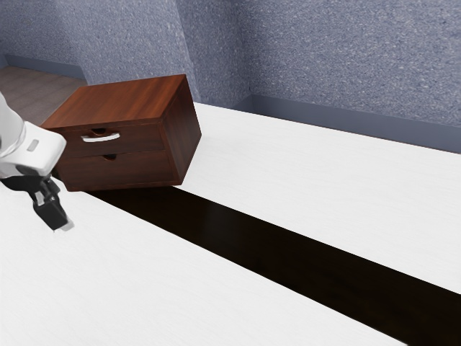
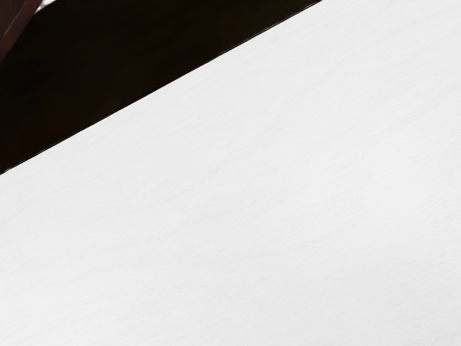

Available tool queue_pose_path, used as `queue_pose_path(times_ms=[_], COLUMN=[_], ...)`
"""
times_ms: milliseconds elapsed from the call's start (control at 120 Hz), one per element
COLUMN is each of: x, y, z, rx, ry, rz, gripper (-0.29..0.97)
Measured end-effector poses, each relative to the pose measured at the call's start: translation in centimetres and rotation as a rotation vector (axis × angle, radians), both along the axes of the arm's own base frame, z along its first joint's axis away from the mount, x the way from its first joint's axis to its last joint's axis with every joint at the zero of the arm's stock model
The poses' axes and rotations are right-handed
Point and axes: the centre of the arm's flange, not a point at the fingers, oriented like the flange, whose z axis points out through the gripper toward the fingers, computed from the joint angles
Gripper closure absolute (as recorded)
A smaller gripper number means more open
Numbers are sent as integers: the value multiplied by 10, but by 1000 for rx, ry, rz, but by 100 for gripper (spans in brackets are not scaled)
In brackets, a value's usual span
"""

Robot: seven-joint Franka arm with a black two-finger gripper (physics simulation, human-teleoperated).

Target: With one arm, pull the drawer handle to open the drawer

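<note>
Two drawers sit one above the other in the front of a brown wooden cabinet (image 1: 137, 104), which stands on the white bench (image 1: 302, 166) toward the exterior view's left. The upper drawer (image 1: 140, 138) carries a white curved handle (image 1: 100, 136); the lower drawer (image 1: 122, 170) has only a small dark notch at its top edge. Both fronts look flush with the cabinet face, so the upper drawer is shut.

My end effector (image 1: 56, 216) hangs low over the bench, below the handle and toward the exterior view's left of it. It is apart from the cabinet and touches nothing. From this angle I cannot tell whether it is released or clenched. My white forearm (image 1: 25, 148) comes in from the left edge, level with the drawers.

A dark band (image 1: 288, 252) runs slantwise across the bench from under the cabinet's front. In my wrist view the white bench (image 2: 288, 216) lies beneath my hand, with the dark band (image 2: 108, 65) beyond it.
</note>
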Motion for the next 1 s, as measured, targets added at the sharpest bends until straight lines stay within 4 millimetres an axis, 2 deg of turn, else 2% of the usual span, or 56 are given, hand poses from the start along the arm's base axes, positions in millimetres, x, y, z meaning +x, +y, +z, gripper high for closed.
queue_pose_path(times_ms=[142, 300, 417, 508, 683, 808, 1000], x=[6, 17, 40, 57, 71, 78, 96], y=[6, 16, 20, 35, 69, 96, 111], z=[6, 3, -3, -4, 2, -10, -34], rx=[69, 142, 198, 224, 265, 251, 224], ry=[-27, -16, -14, -29, -44, -39, -33], rz=[-141, -269, -350, -386, -409, -421, -471], gripper=[0, 0, 0, 0, 0, 0, 0])
